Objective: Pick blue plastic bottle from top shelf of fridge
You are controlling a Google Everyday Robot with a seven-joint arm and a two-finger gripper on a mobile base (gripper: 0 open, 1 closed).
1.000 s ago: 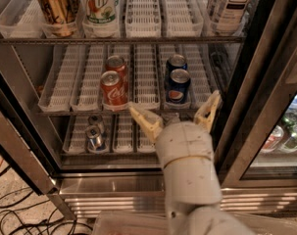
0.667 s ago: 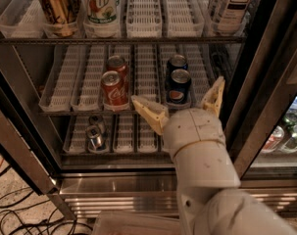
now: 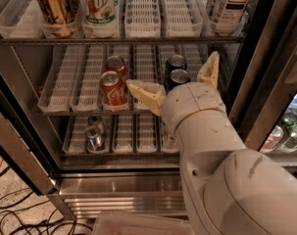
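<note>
- Fridge [image 3: 116, 192]: a display cooler with a stainless base was recorded, with three racks of white lane trays in view.
- Top shelf [image 3: 138, 41]: the uppermost rack was noted, with a metal front edge and white slotted trays.
- Blue plastic bottle [image 3: 230, 6]: it was found upright in the rightmost lane of the top shelf. Its cap was cut off by the upper edge of the view, and a white-and-dark "TEA" label was seen. It was not touched by anything.
- Gripper [image 3: 176, 82]: it was held in front of the middle rack, below the top shelf and lower left of the bottle. Its fingers [image 3: 144, 96] were spread wide apart and nothing was held.
- Blue cans [image 3: 176, 62]: two were seen on the middle rack, just behind the gripper.
- Red cola cans [image 3: 113, 89]: two were ranged one behind the other on the middle rack, beside one finger.
- Gold can [image 3: 52, 6] and green-and-white container [image 3: 100, 6]: both were placed at the left of the top shelf.
- Silver cans [image 3: 94, 133]: these were seen on the lowest rack.
- Cables [image 3: 13, 214]: these were strewn on the floor at lower left.
</note>
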